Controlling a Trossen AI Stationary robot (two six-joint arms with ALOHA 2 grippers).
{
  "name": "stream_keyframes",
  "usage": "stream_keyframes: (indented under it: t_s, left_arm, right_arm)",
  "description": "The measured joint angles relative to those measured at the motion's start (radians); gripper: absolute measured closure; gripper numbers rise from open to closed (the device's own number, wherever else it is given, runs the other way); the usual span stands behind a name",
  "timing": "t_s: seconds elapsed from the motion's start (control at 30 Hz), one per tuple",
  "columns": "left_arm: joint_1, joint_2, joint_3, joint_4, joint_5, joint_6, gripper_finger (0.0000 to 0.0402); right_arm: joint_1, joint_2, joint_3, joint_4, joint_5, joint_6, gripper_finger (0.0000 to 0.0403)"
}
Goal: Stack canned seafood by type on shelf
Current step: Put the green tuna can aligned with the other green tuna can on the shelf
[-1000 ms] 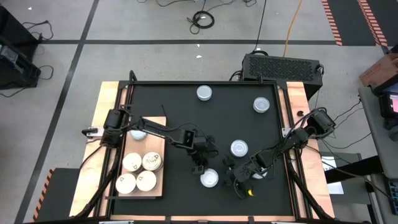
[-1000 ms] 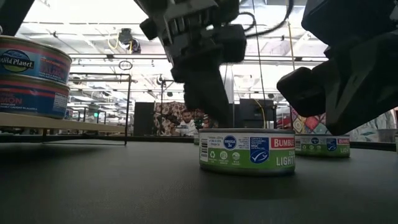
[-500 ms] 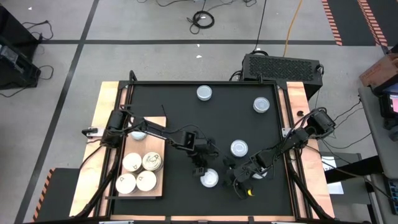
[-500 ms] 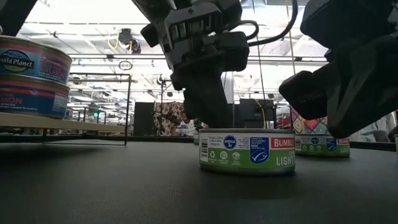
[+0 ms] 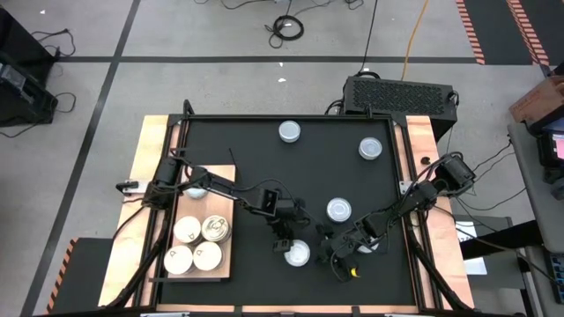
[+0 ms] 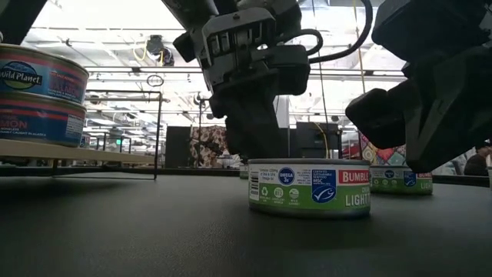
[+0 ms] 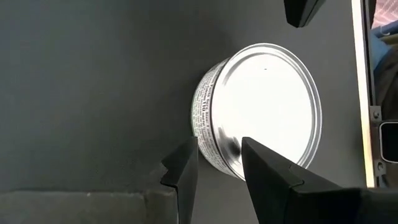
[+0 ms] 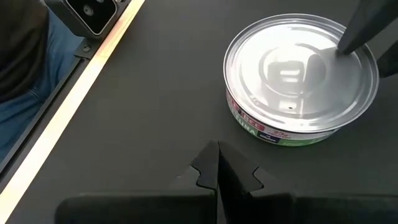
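One silver-top can (image 5: 297, 253) straddled at rim by my left claw (image 5: 284, 239), fingers parted, ungripped; right claw (image 5: 338, 258) closed, empty, beside it.

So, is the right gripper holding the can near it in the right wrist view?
No, the right gripper is shut on nothing, and the can stands apart from it on the black mat.

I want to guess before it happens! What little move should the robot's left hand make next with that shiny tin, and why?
Probably close and grip. The left hand sits at the edge of the silver-topped tin, one finger outside its wall, the other over the lid, partly open. The tin rests on the black mat, not yet on the wooden shelf.
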Motion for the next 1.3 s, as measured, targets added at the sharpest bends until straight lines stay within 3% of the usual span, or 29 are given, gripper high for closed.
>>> stream_keyframes:
  t_s: [0.2,0.53,0.93,1.3]
  left_arm:
    - [0.000,0.000,0.000,-0.004,0.001,0.000,0.0290]
    - [0.003,0.000,0.001,-0.002,0.028,0.002,0.0394]
    - [0.061,-0.006,0.000,-0.012,0.080,-0.027,0.0400]
    - [0.122,-0.121,0.000,-0.092,0.084,0.004,0.0400]
  right_arm:
    - [0.000,0.000,0.000,0.000,0.000,0.000,0.0403]
    - [0.000,0.000,0.000,0.000,-0.001,0.021,0.0403]
    - [0.001,0.000,0.000,-0.008,-0.005,0.053,0.0403]
    - [0.006,0.000,0.000,-0.034,-0.005,0.053,0.0403]
